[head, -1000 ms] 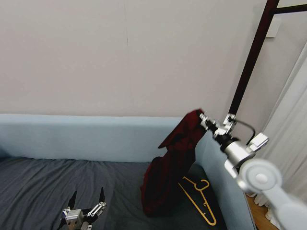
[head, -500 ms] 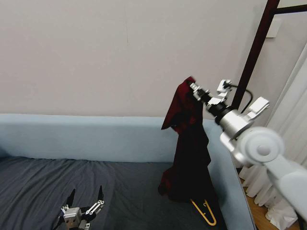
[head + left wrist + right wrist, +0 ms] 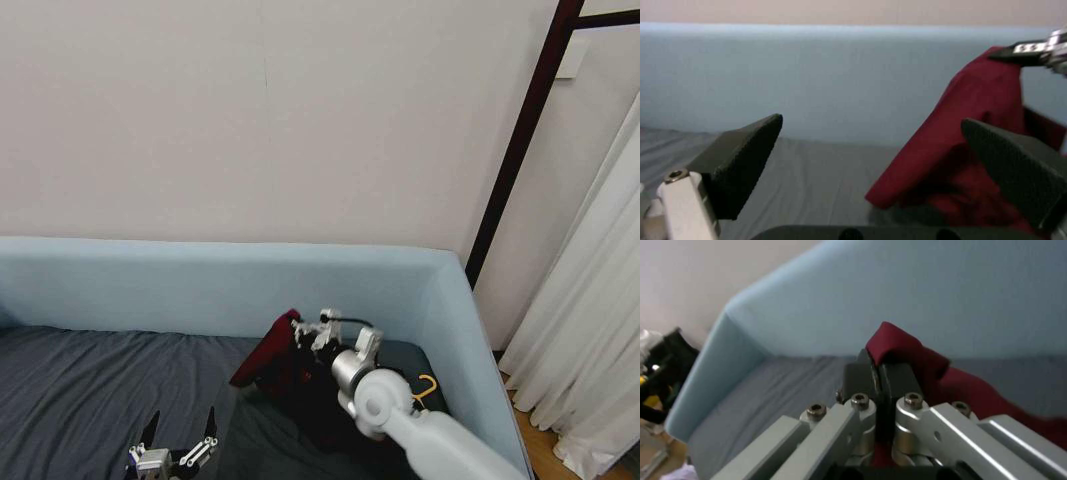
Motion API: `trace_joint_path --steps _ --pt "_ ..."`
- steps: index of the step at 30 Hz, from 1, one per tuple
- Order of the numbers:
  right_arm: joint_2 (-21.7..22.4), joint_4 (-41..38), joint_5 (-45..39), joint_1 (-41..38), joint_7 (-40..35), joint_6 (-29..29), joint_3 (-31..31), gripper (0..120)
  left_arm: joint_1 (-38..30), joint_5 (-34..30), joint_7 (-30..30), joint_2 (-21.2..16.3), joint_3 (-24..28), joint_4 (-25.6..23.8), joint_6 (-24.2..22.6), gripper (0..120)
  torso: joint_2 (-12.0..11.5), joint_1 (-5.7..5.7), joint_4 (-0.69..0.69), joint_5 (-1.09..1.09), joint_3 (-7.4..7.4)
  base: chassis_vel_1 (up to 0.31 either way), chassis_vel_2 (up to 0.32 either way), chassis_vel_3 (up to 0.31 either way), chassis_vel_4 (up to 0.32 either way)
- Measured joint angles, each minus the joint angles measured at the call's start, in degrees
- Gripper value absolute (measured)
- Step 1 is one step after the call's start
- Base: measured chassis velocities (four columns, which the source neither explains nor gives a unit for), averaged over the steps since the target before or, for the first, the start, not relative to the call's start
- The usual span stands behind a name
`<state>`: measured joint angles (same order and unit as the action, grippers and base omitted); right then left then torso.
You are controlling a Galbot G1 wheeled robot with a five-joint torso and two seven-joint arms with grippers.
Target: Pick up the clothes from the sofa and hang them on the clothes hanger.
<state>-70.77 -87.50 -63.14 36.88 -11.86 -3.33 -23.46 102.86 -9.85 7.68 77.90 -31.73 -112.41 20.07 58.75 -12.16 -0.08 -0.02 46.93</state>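
Head view, right gripper (image 3: 298, 323): low over the right end of the sofa (image 3: 180, 285), fingers closed on an upper fold of the dark red garment (image 3: 262, 362).
Head view, dark red garment: hangs bunched from that grip, with its lower part piled on the dark grey seat cushion (image 3: 80, 390).
Head view, left gripper (image 3: 182, 418): at the near edge, low over the seat and left of the garment; fingers spread wide with nothing between them.
Head view, yellow hanger (image 3: 428, 383): lies in the sofa's right corner, just right of the garment and partly hidden by the right arm.
Head view, clothes rack (image 3: 520, 140): its dark pole stands right of the sofa, well apart from the garment.
Left wrist view, fingers (image 3: 740, 160): wide apart and empty. The garment (image 3: 953, 125) hangs beyond them in front of the light blue backrest, its top pinched by the right gripper (image 3: 1033, 48).
Right wrist view, fingers (image 3: 897, 377): pressed together on a fold of the garment (image 3: 907, 352), with the backrest behind.
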Motion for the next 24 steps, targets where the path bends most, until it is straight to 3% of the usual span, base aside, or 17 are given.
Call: trace_joint_path --steps 6,12,19,20,24 --pt "-5.3 8.0 6.8 2.9 0.5 1.9 -4.3 0 0.3 2.3 0.0 -0.9 1.1 3.9 1.3 100 0.0 0.00 0.00 0.01 0.00 0.000 0.000 0.000 0.000" --pt "-7.9 9.7 9.5 3.9 2.4 2.3 -7.0 0 -0.3 3.3 0.0 -0.8 1.9 5.5 1.4 100 0.0 0.00 0.00 0.01 -0.01 0.000 0.000 0.000 0.000" --pt "-8.1 5.1 16.3 5.4 5.3 1.7 -13.0 27 -1.9 3.4 0.0 -1.0 3.0 8.6 1.3 100 0.0 0.00 0.00 0.01 -0.01 0.000 0.000 0.000 0.000" --pt "-8.1 5.1 16.3 5.4 5.3 1.7 -13.0 27 -1.9 3.4 0.0 -1.0 3.0 8.6 1.3 100 0.0 0.00 0.00 0.01 -0.01 0.000 0.000 0.000 0.000" --pt "-8.9 5.0 18.6 5.1 4.5 1.4 -13.6 45 -2.5 3.4 -0.1 -1.1 3.1 9.8 1.4 100 0.0 0.00 0.00 0.01 0.00 0.000 0.000 0.000 0.000"
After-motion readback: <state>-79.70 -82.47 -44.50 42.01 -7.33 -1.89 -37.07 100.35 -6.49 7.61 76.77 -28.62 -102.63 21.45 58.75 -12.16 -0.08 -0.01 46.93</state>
